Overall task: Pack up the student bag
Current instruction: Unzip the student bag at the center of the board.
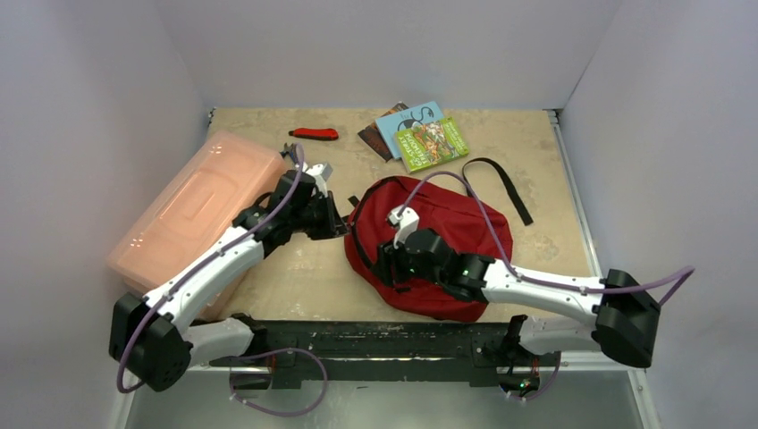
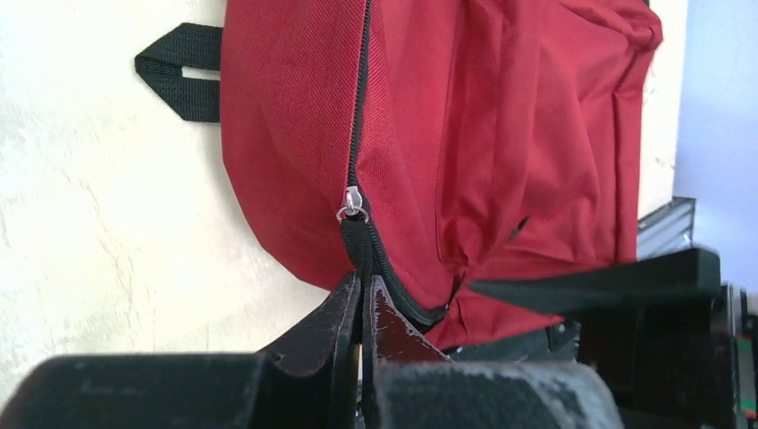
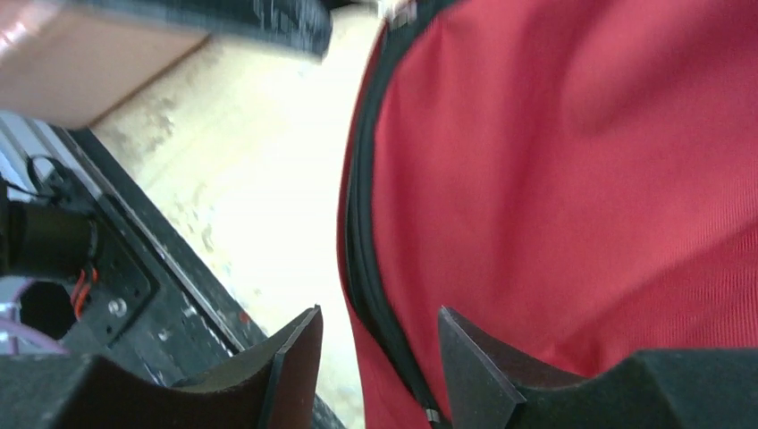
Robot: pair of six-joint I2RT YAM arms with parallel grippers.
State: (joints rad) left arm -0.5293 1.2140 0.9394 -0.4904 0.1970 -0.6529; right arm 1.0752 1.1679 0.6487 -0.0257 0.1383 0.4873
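So the student bag [image 1: 451, 223] is lying flat around the middle of the table [image 1: 304, 277], a bit right of center, with its long black strap [image 1: 506, 186] trailing off toward the far right.

The left gripper [image 2: 362, 308] is at the bag's left edge. In the left wrist view its 2 fingers [image 2: 308, 335] are pressed together with basically no gap, pinching the black zipper pull [image 2: 357, 255] that hangs off the silver slider [image 2: 351, 204]. The zipper above the slider looks zipped shut there. There's also a short black webbing loop [image 2: 174, 76] poking out from behind the bag onto the tabletop.

The right gripper [image 3: 375, 357] is over the near left part of the bag. Its fingers [image 3: 290, 357] are spread a moderate amount and straddle the bag's edge, with the black zipper line [image 3: 356, 241] running down between them. I can see table showing between 1 finger and the fabric, so it isn't clamped on anything.

Other stuff: a pink translucent box [image 1: 192, 210] sits along the left side, just beside the left arm. At the far edge there's a small fanned pile of 3 books [image 1: 420, 134], and left of those a little red and black tool [image 1: 315, 134]. I can't tell what kind of tool.
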